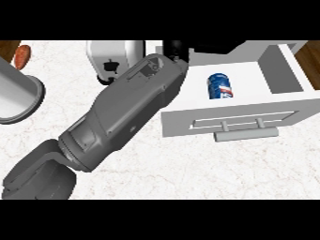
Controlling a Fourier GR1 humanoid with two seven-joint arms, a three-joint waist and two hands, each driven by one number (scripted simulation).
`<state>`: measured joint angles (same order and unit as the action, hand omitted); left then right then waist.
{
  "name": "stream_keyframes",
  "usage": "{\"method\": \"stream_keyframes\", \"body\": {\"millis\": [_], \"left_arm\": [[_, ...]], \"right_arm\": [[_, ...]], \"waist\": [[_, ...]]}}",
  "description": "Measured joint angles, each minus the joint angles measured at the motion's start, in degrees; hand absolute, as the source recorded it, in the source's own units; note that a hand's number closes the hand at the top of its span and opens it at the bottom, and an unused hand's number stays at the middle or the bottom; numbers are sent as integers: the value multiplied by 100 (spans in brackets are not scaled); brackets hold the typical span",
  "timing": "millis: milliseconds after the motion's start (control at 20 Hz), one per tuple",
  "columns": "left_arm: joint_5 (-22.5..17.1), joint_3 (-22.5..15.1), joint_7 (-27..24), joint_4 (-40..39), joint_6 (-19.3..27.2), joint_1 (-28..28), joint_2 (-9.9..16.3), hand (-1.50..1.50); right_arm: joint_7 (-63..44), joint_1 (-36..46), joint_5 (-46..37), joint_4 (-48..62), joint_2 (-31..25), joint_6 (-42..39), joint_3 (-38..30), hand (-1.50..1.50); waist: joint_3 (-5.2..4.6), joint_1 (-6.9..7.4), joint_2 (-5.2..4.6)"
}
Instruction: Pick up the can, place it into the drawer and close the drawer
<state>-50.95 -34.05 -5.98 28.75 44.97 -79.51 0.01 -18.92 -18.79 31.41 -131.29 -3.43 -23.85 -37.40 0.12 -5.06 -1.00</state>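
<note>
- The can (219,86) lies on its side inside the open drawer (287,70) near the surface's (224,168) far right corner.
- One hand (175,48) shows beside the drawer's left wall; whether its fingers are apart or together, I cannot tell.

One can (219,86) lies in one open drawer (285,67), just right of the black fingers (175,48). One white toaster (111,60) stands left of the fingers. One grey cylinder (6,91) and one orange-brown item (21,56) sit farther left on the surface (211,164).
</note>
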Motion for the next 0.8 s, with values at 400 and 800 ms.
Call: {"method": "stream_keyframes", "body": {"millis": [400, 800], "left_arm": [[-365, -140, -247, -183, 62, -50, -1, -150], [-675, -121, -620, -100, 82, -26, 0, -150]], "right_arm": [[-63, 9, -72, -111, 71, 18, 54, -150], [548, 300, -607, -262, -330, -292, -106, -150]], "waist": [[-2, -6, -10], [-4, -4, -21]]}}
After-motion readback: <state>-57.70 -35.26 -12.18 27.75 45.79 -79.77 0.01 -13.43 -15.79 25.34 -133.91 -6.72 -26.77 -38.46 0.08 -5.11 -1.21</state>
